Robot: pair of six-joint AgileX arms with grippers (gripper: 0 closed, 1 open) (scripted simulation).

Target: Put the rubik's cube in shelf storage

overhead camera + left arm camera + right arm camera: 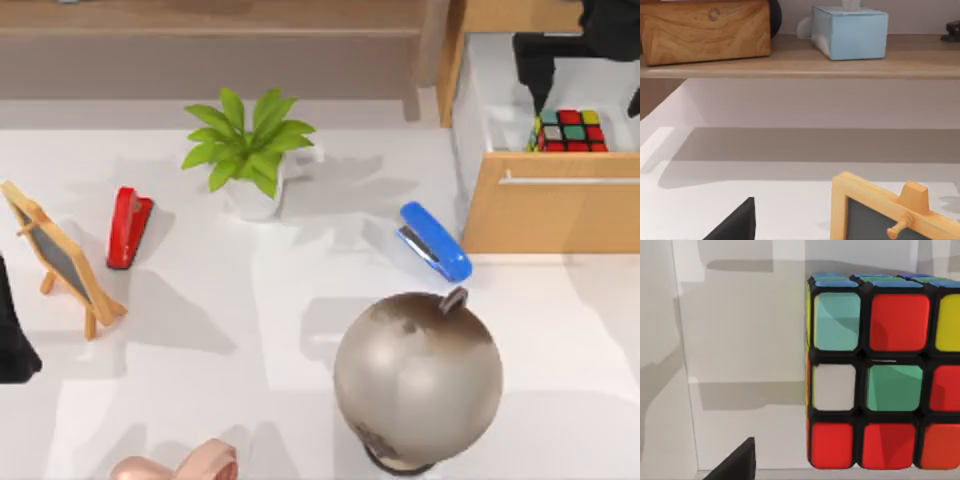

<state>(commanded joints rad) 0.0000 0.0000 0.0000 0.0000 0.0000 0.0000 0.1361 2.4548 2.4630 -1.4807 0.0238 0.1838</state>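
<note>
Top view: rubik's cube [570, 131], glossy squares on a black grid, sits inside the open white-lined drawer [548, 208] of light-orange wood at the table's far right corner. Right gripper [580, 75] hovers above it, jaws released. Left arm [12, 340] parked at the left edge; jaw state: cannot tell.

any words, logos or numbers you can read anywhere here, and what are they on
Nothing can be read here.
Wooden box on the shelf: a round mark with a line of engraved text beside it, too blurred to read.
Tissue box: no print visible.
Small chalkboard: blank.
Rubik's cube, in the open drawer: coloured squares, no lettering.
Globe, red stapler and blue stapler: no labels.
</note>
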